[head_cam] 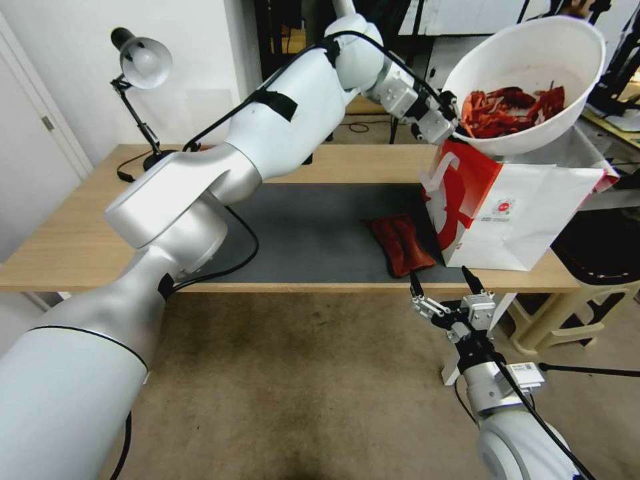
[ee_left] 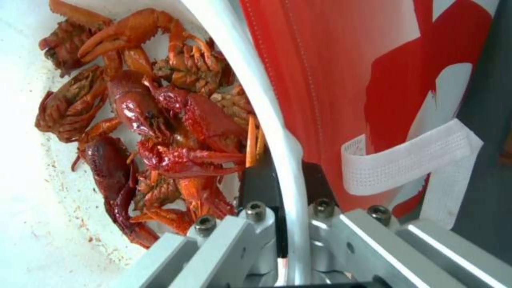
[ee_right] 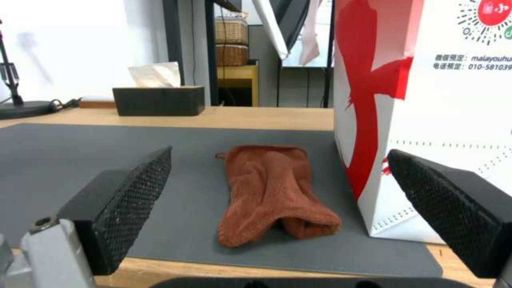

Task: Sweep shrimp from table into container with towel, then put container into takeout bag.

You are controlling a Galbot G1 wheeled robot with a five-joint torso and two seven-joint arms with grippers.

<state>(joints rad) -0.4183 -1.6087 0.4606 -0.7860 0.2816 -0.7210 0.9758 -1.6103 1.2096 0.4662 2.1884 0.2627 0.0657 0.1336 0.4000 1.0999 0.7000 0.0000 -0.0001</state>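
The white container (head_cam: pixel 527 73) is held tilted in the air above the takeout bag (head_cam: pixel 513 213), with the red-orange shrimp (head_cam: pixel 510 107) piled inside it. My left gripper (head_cam: pixel 448 113) is shut on the container's rim (ee_left: pixel 291 160), one finger inside the rim and one outside, beside the shrimp (ee_left: pixel 160 132) and the bag's red panel (ee_left: pixel 341 72). The rust-red towel (head_cam: pixel 402 243) lies on the dark mat next to the bag. My right gripper (head_cam: pixel 445 283) hangs open just off the table's front edge, facing the towel (ee_right: pixel 272 188) and the bag (ee_right: pixel 437 120).
The light-wood table (head_cam: pixel 67 240) carries a dark grey mat (head_cam: pixel 300 233), a desk lamp (head_cam: pixel 143 73) at the back left and a black tissue box (ee_right: pixel 158 100) at the back. A beige stool (head_cam: pixel 587 300) stands right of the table.
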